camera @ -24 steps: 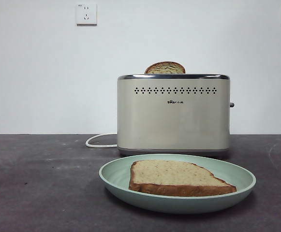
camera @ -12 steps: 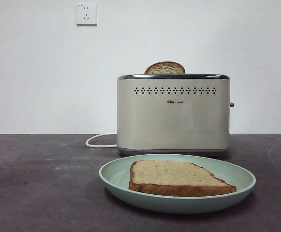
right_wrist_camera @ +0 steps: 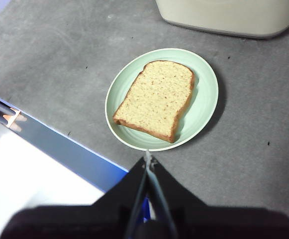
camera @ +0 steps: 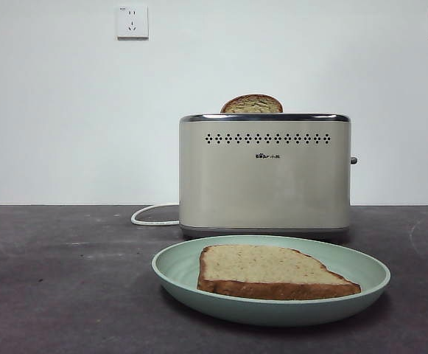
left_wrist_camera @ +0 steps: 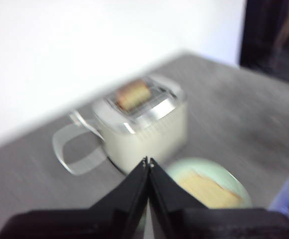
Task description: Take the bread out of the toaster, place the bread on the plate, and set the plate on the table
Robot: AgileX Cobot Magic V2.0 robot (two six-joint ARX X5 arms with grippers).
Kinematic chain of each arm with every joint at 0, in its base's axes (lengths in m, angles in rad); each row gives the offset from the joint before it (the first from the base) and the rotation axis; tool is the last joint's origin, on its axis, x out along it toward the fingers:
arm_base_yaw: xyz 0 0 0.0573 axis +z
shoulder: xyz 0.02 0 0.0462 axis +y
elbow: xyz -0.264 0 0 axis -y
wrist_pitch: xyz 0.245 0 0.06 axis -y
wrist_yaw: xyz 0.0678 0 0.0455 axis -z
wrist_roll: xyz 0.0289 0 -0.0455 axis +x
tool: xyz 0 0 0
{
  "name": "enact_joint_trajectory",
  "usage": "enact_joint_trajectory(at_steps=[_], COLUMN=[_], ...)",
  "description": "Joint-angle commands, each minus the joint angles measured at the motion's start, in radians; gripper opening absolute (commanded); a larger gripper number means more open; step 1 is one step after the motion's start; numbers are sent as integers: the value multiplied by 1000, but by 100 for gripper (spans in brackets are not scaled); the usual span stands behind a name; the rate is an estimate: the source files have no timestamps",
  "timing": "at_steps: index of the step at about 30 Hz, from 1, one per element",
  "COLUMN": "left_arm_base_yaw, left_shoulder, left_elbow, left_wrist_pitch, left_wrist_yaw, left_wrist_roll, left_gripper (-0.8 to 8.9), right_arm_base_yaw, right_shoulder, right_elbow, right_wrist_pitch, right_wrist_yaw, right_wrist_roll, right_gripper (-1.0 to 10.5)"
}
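Note:
The bread (camera: 269,270) lies flat on the mint-green plate (camera: 177,269), and the plate rests on the dark grey table (camera: 66,295) in front of the cream toaster (camera: 265,177). A second slice (camera: 251,104) pokes its brown dome out of the toaster's top. From the right wrist view the bread (right_wrist_camera: 155,98) and plate (right_wrist_camera: 206,94) sit below my right gripper (right_wrist_camera: 148,158), which is shut and holds nothing, high above the table's near edge. The blurred left wrist view shows the toaster (left_wrist_camera: 144,124), the plate (left_wrist_camera: 234,184) and my left gripper (left_wrist_camera: 147,162), shut and empty, well above them.
A white cord (camera: 151,216) loops out from the toaster's left side. A blue-edged white surface (right_wrist_camera: 45,169) borders the table's near edge in the right wrist view. Two wall sockets (camera: 132,21) are on the white back wall.

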Motion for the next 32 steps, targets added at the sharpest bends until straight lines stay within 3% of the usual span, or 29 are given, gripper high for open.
enact_joint_trajectory(at_steps=[1, 8, 12, 21, 32], left_arm_base_yaw=[82, 288, 351, 407, 407], left_shoulder=[-17, -179, -299, -550, -663], left_elbow=[-74, -528, -812, -1253, -1478], left_wrist_pitch=[166, 620, 791, 848, 868], left_wrist_yaw=[3, 48, 46, -40, -64], left_wrist_roll=[114, 123, 115, 90, -39], left_gripper=[-3, -3, -3, -3, -3], right_arm_base_yaw=[1, 1, 1, 1, 1], right_shoulder=[-1, -1, -1, -1, -1], right_elbow=[2, 2, 2, 2, 2], right_wrist_pitch=[4, 4, 4, 4, 4], right_wrist_yaw=[3, 3, 3, 3, 3], right_wrist_roll=[6, 6, 6, 6, 6], right_gripper=[2, 2, 2, 2, 2])
